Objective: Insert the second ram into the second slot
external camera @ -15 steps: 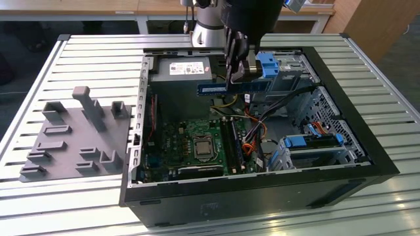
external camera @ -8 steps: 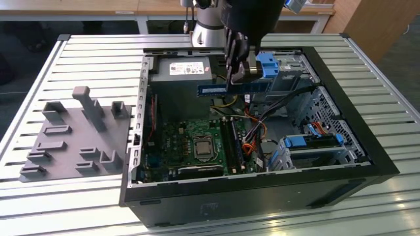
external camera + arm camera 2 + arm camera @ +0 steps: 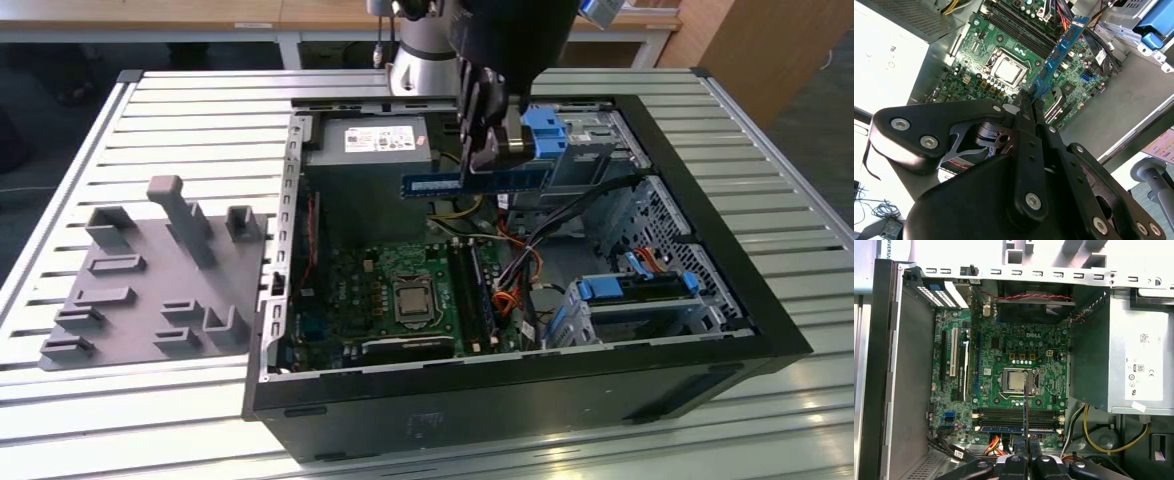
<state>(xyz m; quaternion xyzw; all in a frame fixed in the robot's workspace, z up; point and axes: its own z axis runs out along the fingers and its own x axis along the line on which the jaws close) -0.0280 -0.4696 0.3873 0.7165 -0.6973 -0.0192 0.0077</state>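
A slatted metal tabletop carries an open black computer case lying on its side, with a grey moulded holder plate beside it on the exterior view's left. Inside the case sit the power supply and the green motherboard with its processor socket. The gripper hangs over the open case, its fingers pressed together on the second ram. The blue stick is held level, above the case's interior and clear of the board. It runs crosswise to the memory slots, which lie beside the socket. In the second wrist view the stick juts out from the fingertips over the board.
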